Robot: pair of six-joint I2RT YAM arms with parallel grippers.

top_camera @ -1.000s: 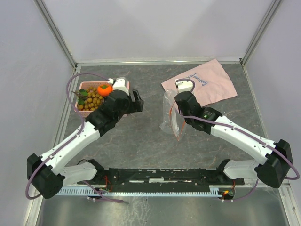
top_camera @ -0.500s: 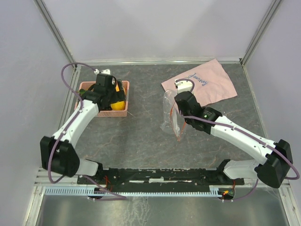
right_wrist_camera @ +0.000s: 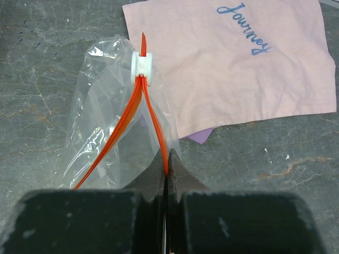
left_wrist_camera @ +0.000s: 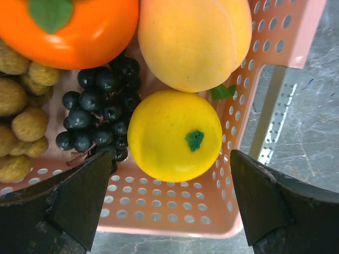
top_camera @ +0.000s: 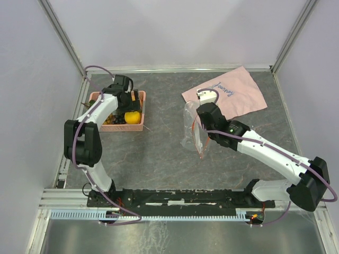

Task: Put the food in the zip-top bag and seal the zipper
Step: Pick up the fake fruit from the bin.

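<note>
The food lies in a pink basket (left_wrist_camera: 175, 211): a yellow lemon (left_wrist_camera: 175, 135), a persimmon (left_wrist_camera: 74, 24), a pale orange fruit (left_wrist_camera: 196, 39), dark grapes (left_wrist_camera: 100, 111) and tan berries (left_wrist_camera: 21, 106). My left gripper (left_wrist_camera: 169, 206) hangs open and empty just above the lemon, its fingers either side of it. In the top view the left gripper (top_camera: 128, 102) is over the basket (top_camera: 139, 127). My right gripper (right_wrist_camera: 167, 166) is shut on one side of the orange-red zipper (right_wrist_camera: 119, 129) and holds the clear zip-top bag (right_wrist_camera: 106, 121) with its mouth parted. The bag also shows in the top view (top_camera: 188, 129).
A pink cloth with writing (top_camera: 233, 92) lies at the back right, partly under the bag. A white slider (right_wrist_camera: 142, 69) sits at the zipper's far end. The basket stands near the left wall rail (top_camera: 79, 114).
My left arm has swung left from just right of the basket to over it and come down close to the lemon. The right arm and the bag have not moved.
</note>
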